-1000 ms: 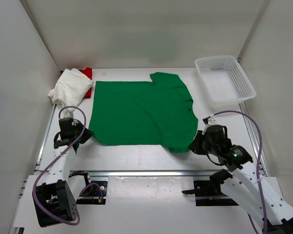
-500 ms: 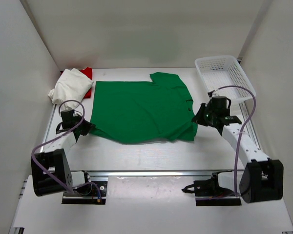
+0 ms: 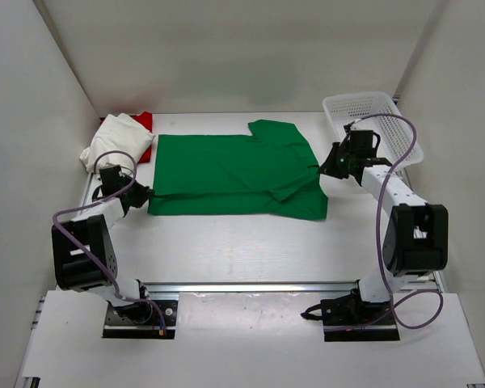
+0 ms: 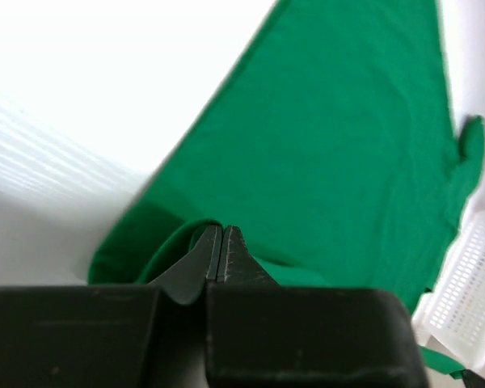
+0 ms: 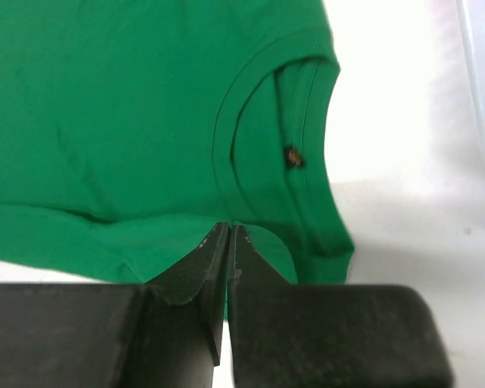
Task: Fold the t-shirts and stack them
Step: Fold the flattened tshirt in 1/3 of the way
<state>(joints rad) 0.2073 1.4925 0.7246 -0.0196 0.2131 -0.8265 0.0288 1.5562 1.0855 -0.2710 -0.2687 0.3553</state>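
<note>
The green t-shirt (image 3: 226, 166) lies flat mid-table, its near part doubled back over itself. My left gripper (image 3: 145, 194) is shut on the shirt's left near corner, and in the left wrist view the cloth (image 4: 331, 145) curls up into the closed tips (image 4: 218, 230). My right gripper (image 3: 323, 168) is shut on the shirt's right edge by the collar (image 5: 307, 145), with green cloth (image 5: 129, 105) pinched at its tips (image 5: 229, 228). The white t-shirt (image 3: 117, 141) lies crumpled at the back left, on top of the red t-shirt (image 3: 145, 121), which is mostly hidden.
A white mesh basket (image 3: 372, 125) stands at the back right, just beyond my right arm, and its corner (image 4: 469, 299) shows in the left wrist view. White walls close in the table on the left, back and right. A metal rail (image 3: 250, 287) runs along the near edge.
Both grippers have carried the green shirt's near edge away from the arm bases toward the back, folding the near part over. The shirt now looks shorter front to back.
</note>
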